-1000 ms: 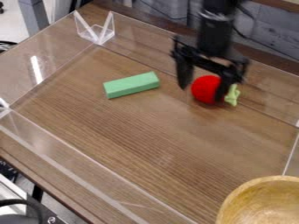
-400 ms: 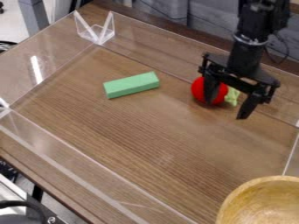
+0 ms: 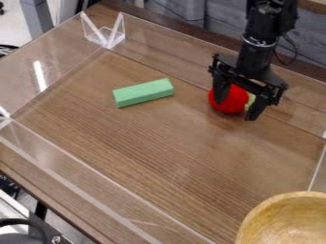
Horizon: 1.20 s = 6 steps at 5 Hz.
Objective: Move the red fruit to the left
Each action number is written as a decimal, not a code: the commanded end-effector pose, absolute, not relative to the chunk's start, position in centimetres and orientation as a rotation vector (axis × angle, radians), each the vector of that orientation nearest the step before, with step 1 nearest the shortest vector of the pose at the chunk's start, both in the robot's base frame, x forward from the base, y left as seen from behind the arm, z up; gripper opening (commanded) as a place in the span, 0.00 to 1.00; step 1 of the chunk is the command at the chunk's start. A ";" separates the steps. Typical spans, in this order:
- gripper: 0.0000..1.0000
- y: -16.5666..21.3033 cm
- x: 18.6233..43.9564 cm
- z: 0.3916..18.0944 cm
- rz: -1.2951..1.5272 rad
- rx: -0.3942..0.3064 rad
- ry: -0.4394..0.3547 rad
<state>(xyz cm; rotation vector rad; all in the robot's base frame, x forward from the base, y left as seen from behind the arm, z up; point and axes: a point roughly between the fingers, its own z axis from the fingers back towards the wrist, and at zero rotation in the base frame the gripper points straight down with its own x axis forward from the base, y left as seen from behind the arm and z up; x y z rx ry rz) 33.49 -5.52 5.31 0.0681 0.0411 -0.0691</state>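
The red fruit [image 3: 231,101] is a small round bright red toy resting on the wooden table at the right, its pale green leafy end mostly hidden behind the gripper. My black gripper [image 3: 245,96] points straight down over it and is open, one finger at the fruit's left side and the other at its right. Whether the fingers touch the fruit I cannot tell. Nothing is gripped.
A flat green rectangular block [image 3: 143,91] lies to the left of the fruit. Clear acrylic walls [image 3: 51,71] ring the wooden table [image 3: 152,152]. A pale round bowl [image 3: 293,221] shows at the bottom right corner.
The gripper swung right past the fruit, then came back left and slightly up in the picture, and now straddles it. The fruit and the green block have stayed put.
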 end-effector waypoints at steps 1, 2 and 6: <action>1.00 -5.7 34.9 7.4 -0.044 0.074 -0.012; 1.00 -5.4 34.2 6.9 -0.071 0.083 -0.009; 1.00 -5.4 34.5 8.2 -0.225 0.060 -0.065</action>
